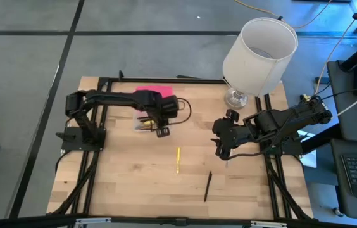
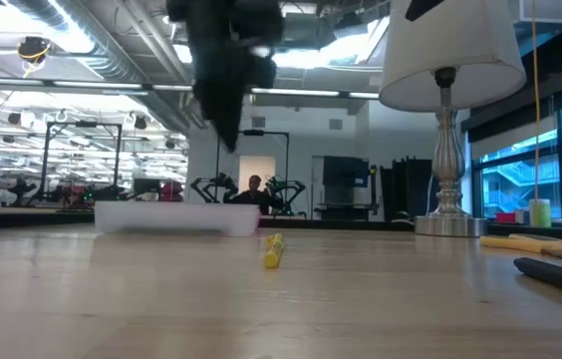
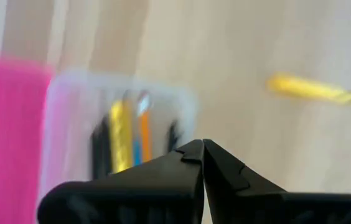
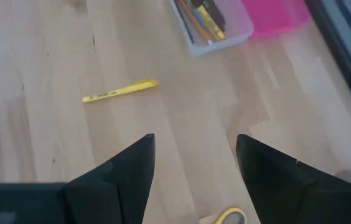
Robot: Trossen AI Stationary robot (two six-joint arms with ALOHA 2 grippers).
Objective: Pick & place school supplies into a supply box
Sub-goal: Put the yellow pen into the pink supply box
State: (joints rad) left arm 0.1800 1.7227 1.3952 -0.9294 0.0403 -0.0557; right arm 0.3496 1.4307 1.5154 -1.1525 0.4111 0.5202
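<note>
The supply box [image 1: 143,124] lies left of the table's middle, its pink lid [image 1: 154,91] open toward the far edge. Several pens [image 3: 126,134] lie in its clear base. My left gripper [image 3: 203,148] hangs shut just above the box's near end, with nothing between its fingers. A yellow pen [image 1: 178,160] and a black pen [image 1: 208,185] lie on the bare wood nearer the front. My right gripper [image 4: 194,155] stands open above the table at the right, empty. A yellow scissors handle [image 4: 231,216] shows on the table under it.
A large white lamp [image 1: 259,52] on a metal foot [image 1: 236,98] stands at the far right of the table, close behind my right arm. A black frame [image 1: 102,82] runs around the table's edges. Bare wood lies between the two arms.
</note>
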